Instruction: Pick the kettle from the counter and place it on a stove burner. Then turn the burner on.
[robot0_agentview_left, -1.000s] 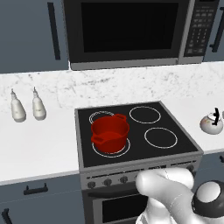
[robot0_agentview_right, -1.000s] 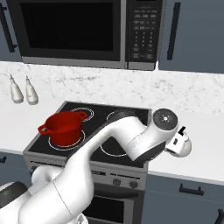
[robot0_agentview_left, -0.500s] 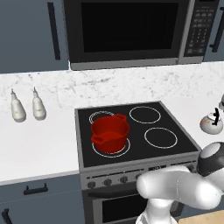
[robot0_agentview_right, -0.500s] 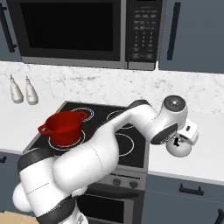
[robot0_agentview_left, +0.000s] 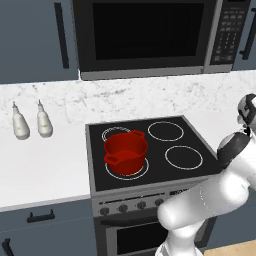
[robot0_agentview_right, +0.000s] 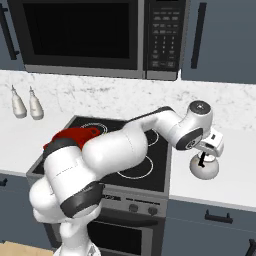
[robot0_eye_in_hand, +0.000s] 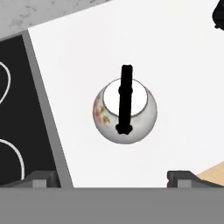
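Above the kettle (robot0_eye_in_hand: 124, 109) on the counter (robot0_eye_in_hand: 175, 65), the wide-spread fingers (robot0_eye_in_hand: 41, 177) have arrived.

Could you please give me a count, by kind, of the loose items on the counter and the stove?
Kettle: 1, on the counter
Red pot: 1, on the stove
White bottles: 2, on the counter
Total: 4

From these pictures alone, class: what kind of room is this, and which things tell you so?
A rendered home kitchen: a black stove with ringed burners, a microwave mounted above it, and a white counter bearing a small kettle.
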